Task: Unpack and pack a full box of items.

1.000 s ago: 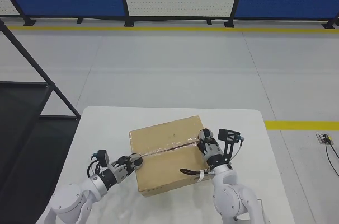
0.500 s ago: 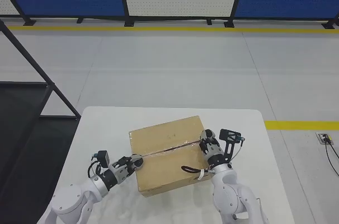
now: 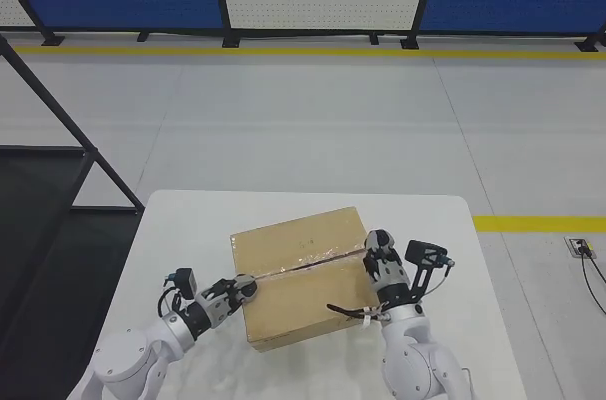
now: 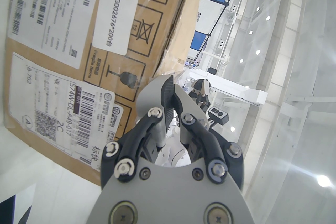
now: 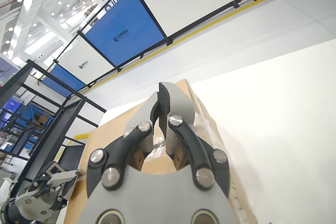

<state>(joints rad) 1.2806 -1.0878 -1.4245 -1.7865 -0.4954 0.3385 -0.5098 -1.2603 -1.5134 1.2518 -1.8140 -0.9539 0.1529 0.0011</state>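
Cardboard first: working on the box (image 3: 301,275), sitting closed in the middle of the white table (image 3: 183,225), with clear tape (image 3: 303,264) sealing the seam across its top. Holding the left gripper (image 3: 245,288), jaws clenched on nothing visible, at one end of that seam; holding the right gripper (image 3: 376,243), jaws likewise pinched together, at the opposite end. Probably risking a slip off the glossy tape, merely denting a flap. Possibly also skewing or shoving the box across the table if pushing unevenly from both ends.
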